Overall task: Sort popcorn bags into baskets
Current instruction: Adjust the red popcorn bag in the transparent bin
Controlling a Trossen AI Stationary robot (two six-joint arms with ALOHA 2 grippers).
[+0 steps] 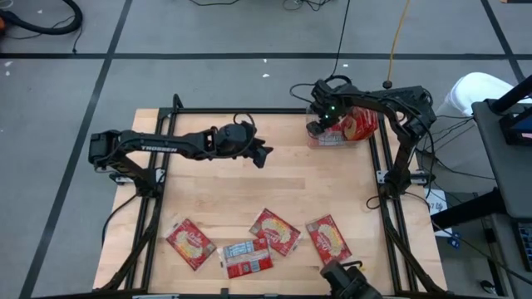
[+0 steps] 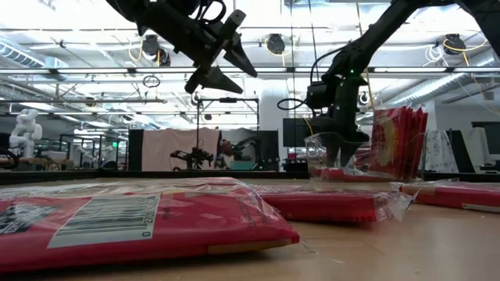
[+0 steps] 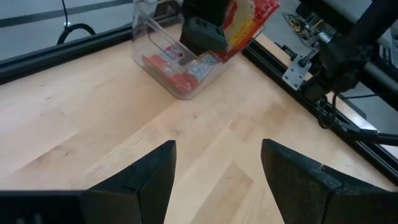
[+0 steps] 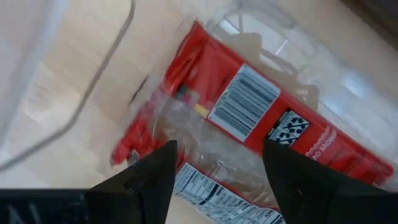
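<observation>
Several red popcorn bags (image 1: 274, 231) lie flat on the wooden table near its near edge. The clear basket (image 1: 320, 139) stands at the far right corner, with several bags (image 1: 359, 124) standing on edge in its right part. My right gripper (image 4: 214, 174) reaches down into the basket's left part, open. Under its spread fingers a red bag (image 4: 249, 106) lies flat on the basket's floor, barcode side up. My left gripper (image 3: 217, 180) hangs open over the middle of the table, slanting down toward the basket (image 3: 161, 68), with nothing between its fingers.
Black frame rails (image 1: 378, 166) run along the table's edges close to the basket. A dark device (image 1: 349, 281) sits at the near edge beside the rightmost loose bag. Bare wood (image 1: 274, 187) lies between the basket and the loose bags.
</observation>
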